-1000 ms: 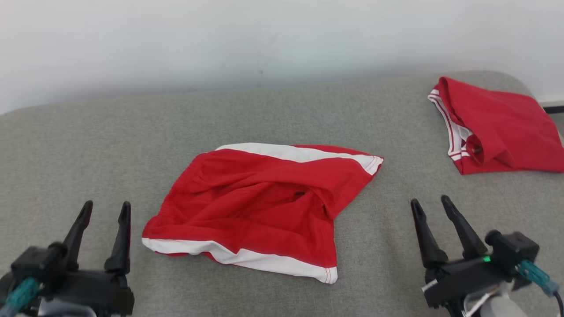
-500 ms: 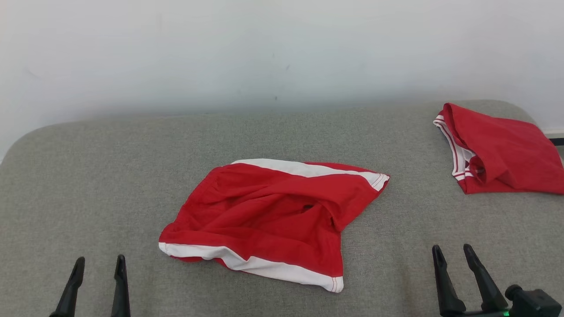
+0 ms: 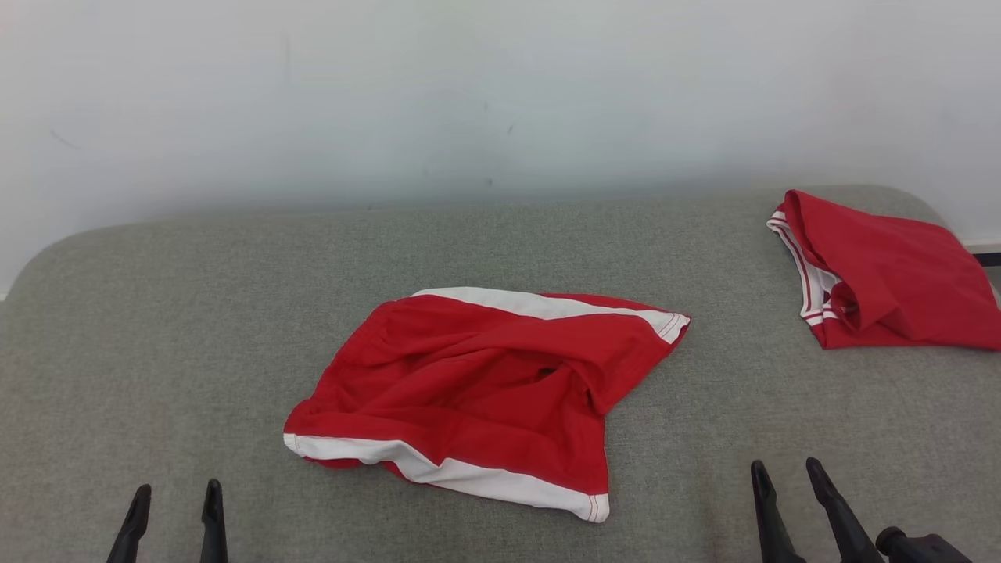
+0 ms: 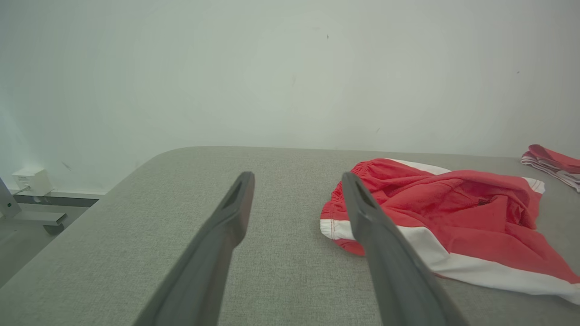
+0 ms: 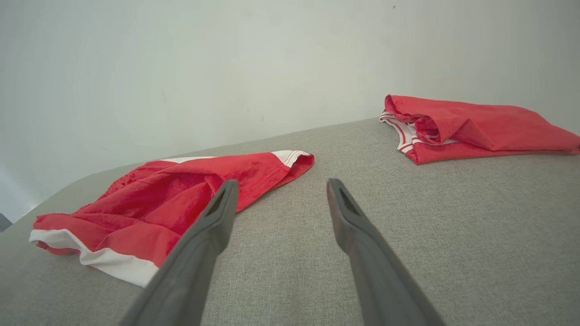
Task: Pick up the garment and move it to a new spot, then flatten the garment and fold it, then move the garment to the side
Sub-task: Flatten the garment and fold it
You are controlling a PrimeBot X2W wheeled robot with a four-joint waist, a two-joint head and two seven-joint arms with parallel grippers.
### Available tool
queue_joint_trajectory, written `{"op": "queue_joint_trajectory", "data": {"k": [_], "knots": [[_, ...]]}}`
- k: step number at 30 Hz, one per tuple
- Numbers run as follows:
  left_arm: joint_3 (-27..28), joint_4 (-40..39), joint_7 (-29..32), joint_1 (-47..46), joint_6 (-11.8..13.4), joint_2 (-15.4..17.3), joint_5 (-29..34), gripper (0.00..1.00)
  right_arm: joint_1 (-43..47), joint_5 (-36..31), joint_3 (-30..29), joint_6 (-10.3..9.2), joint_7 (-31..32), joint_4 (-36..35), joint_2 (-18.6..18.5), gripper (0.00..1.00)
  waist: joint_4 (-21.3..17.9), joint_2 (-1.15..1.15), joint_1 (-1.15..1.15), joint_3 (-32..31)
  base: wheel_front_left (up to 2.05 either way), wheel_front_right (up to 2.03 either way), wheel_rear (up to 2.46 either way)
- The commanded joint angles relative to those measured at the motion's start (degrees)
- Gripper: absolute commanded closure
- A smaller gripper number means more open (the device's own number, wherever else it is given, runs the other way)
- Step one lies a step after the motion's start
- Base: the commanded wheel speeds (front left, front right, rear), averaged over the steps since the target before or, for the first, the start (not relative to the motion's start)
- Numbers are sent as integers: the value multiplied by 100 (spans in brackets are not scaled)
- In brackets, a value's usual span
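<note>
Red fabric with white bands makes up the garment (image 3: 469, 391), a pair of shorts lying on the middle of the grey woven surface (image 3: 156, 313). One white band runs along the far edge and another along the near edge, and each ends in thin red stitch lines at its right corner. The red panel between them is wrinkled, with a loose fold overlapping toward the right. A small dark mark (image 3: 547, 372) sits in that fold and is too small to read. The left gripper (image 3: 177, 486) is at the lower left, fingers spread and empty, apart from the garment. The right gripper (image 3: 784, 464) is at the lower right, likewise spread and empty. A second red garment (image 3: 891, 274) with striped white trim lies folded at the far right corner, well apart, before a pale wall (image 3: 500, 94).
</note>
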Motion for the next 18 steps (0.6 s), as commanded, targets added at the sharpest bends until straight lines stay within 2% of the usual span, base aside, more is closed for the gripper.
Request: {"op": "queue_joint_trajectory", "data": {"k": [1,10,18], "knots": [[65,22,-2,-11,-35,-36,60,0,5,-28,42,-16,-26,33,-18,0,4,0,1,-4,0,0,0],[99,76,-2,-174,-135,-177,196,0,-285,84,486,-16,-27,490,-32,0,211,0,1,41,0,0,0],[-10,197,-2,-391,-170,-237,214,0,-870,305,1136,-16,-10,1593,54,0,587,0,1,148,0,0,0]]}}
